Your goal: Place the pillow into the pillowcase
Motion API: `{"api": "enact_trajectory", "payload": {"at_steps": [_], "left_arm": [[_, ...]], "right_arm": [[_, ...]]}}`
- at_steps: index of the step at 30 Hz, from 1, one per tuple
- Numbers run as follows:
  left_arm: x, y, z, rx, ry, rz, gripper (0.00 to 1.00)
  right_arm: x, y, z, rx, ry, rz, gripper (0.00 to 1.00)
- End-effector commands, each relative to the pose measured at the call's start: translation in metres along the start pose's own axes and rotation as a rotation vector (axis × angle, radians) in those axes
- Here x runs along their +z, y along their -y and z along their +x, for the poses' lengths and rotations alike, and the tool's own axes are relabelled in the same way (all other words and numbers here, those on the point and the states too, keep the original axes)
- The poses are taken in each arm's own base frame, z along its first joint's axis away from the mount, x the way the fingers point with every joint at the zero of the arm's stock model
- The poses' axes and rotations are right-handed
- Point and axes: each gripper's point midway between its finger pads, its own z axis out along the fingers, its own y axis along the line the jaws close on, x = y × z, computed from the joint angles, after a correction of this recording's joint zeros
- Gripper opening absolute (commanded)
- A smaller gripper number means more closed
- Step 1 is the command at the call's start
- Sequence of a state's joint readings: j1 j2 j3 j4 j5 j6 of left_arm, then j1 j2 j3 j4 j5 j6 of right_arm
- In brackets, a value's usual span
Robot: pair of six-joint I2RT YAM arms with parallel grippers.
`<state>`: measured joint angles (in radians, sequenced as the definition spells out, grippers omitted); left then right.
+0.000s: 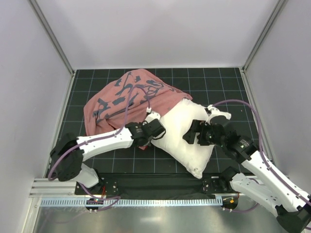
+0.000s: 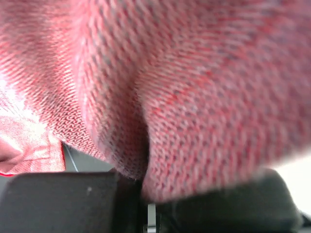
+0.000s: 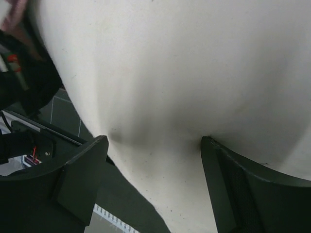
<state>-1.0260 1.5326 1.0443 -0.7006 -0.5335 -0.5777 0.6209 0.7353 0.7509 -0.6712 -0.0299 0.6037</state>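
Note:
The red pillowcase [image 1: 121, 97] lies crumpled at the back left, and its near edge overlaps the upper left of the white pillow [image 1: 177, 124]. The pillow lies diagonally in the middle, one corner toward the front. My left gripper [image 1: 154, 130] is at the pillowcase's edge beside the pillow. In the left wrist view it [image 2: 146, 194] is shut on a fold of the red fabric [image 2: 194, 97]. My right gripper [image 1: 192, 133] rests on the pillow's right half. In the right wrist view its jaws [image 3: 155, 141] stand wide, pressed into the plump pillow [image 3: 170, 73], which bulges between them.
The dark gridded mat [image 1: 228, 87] covers the table inside white walls. A metal rail [image 1: 146, 201] with the arm bases runs along the near edge. Purple cables [image 1: 243, 104] loop over both arms.

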Motion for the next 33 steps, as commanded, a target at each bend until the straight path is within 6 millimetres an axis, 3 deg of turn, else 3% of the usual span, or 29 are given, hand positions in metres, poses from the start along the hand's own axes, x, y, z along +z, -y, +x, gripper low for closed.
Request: {"api": "enact_trajectory", "payload": {"at_steps": [1,4,7,12,13,14,16,17,18,21,23,25,28,29,31,33], "left_arm": [[-0.043,0.003,-0.022,-0.126,0.075,0.147,0.0],[-0.08,0.012,-0.02,-0.171,0.087,0.318,0.0],[-0.112,0.022,-0.017,-0.19,0.102,0.473,0.0],[-0.129,0.028,-0.015,-0.201,0.111,0.551,0.0],[-0.131,0.033,-0.015,-0.2,0.106,0.579,0.0],[-0.131,0.037,-0.016,-0.2,0.097,0.59,0.0],[-0.142,0.046,-0.022,-0.205,0.1,0.644,0.0],[-0.144,0.05,-0.024,-0.199,0.099,0.655,0.0],[-0.152,0.055,-0.027,-0.185,0.108,0.674,0.0],[-0.173,0.063,-0.039,-0.159,0.13,0.714,0.0],[-0.195,0.073,-0.036,-0.107,0.123,0.766,0.0],[-0.209,0.094,-0.019,-0.012,0.091,0.814,0.0],[-0.218,0.127,0.012,0.125,0.012,0.876,0.0],[-0.231,0.139,0.024,0.186,0.006,0.911,0.0],[-0.233,0.158,0.044,0.27,-0.021,0.918,0.0],[-0.239,0.166,0.043,0.294,-0.011,0.924,0.0]], "right_arm": [[0.013,-0.007,0.023,-0.018,-0.107,-0.057,0.81],[0.023,-0.022,0.025,-0.015,-0.116,-0.122,0.79],[0.03,-0.051,0.022,-0.037,-0.09,-0.221,0.8],[0.047,-0.09,0.026,-0.095,-0.1,-0.247,0.89],[0.061,-0.09,0.033,-0.104,-0.13,-0.216,0.88],[0.063,-0.105,0.024,-0.109,-0.113,-0.238,0.76],[0.08,-0.114,0.03,-0.116,-0.129,-0.219,0.54],[0.082,-0.128,0.018,-0.11,-0.095,-0.249,0.45],[0.086,-0.135,0.016,-0.108,-0.086,-0.255,0.23],[0.087,-0.159,-0.011,-0.071,0.009,-0.302,0.04],[0.075,-0.174,-0.031,-0.013,0.094,-0.355,0.04],[0.059,-0.189,-0.056,0.048,0.204,-0.439,0.04],[0.035,-0.198,-0.07,0.118,0.294,-0.553,0.04],[0.031,-0.197,-0.068,0.132,0.296,-0.568,0.04],[0.027,-0.198,-0.069,0.137,0.3,-0.579,0.04],[0.022,-0.197,-0.069,0.138,0.299,-0.581,0.04]]}}
